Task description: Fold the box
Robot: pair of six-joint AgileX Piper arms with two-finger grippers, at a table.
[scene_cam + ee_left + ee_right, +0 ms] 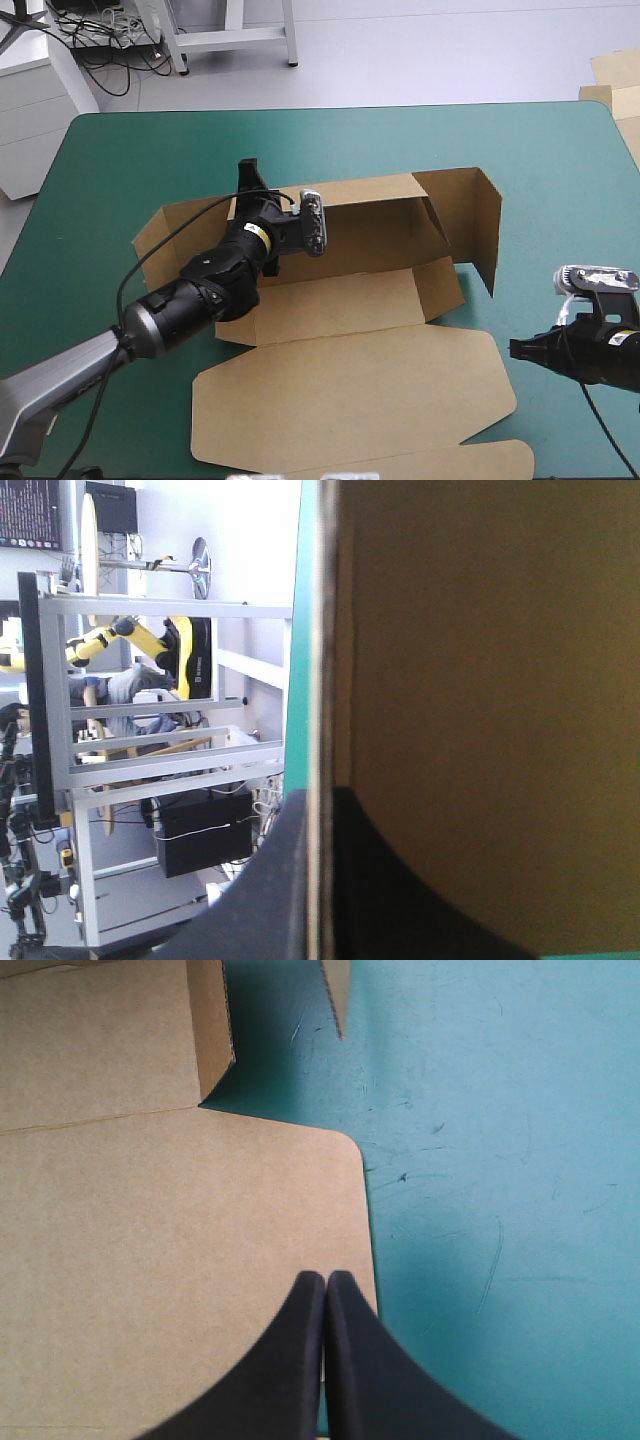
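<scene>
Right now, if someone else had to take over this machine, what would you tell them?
Left gripper: shut on the box, pinching the top edge of its raised back wall.
Right gripper: shut, holding nothing, at the right edge of the flat lid.
Done: back wall and right end wall stand up.
To do: left end flap stands up, but nothing tucked; lid lies flat on the teal-green table.

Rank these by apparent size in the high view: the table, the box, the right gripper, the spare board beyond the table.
1. table
2. box
3. right gripper and spare board: they look alike, and the picture's edge cuts the board, so I leave them unranked.
</scene>
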